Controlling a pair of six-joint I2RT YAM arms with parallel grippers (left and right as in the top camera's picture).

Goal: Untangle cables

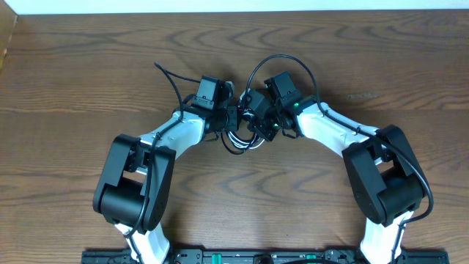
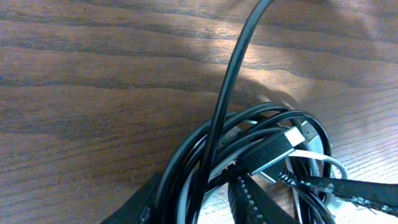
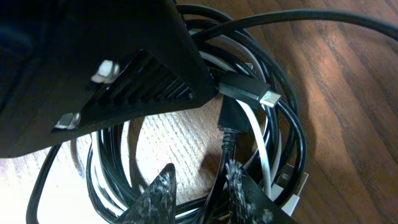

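The cables [image 1: 240, 141] lie coiled in a small black and white bundle on the wood table between both arms. My left gripper [image 1: 229, 117] reaches into the bundle; in the left wrist view its fingertips [image 2: 196, 180] are shut on several black and white strands of the cables [image 2: 249, 134]. A black plug [image 2: 273, 149] rests on top of the coil. My right gripper [image 3: 199, 167] stands open over the cables [image 3: 273, 143], one black strand running beside its right finger [image 3: 239, 193]. The left gripper's dark finger [image 3: 155, 74] points at the black plug [image 3: 249, 92].
A thicker black wire [image 1: 282, 60] arches above the right wrist, and another [image 1: 167, 75] trails off the left wrist. A white plug [image 3: 295, 186] pokes out at the coil's edge. Bare wood table [image 1: 88, 73] surrounds the bundle.
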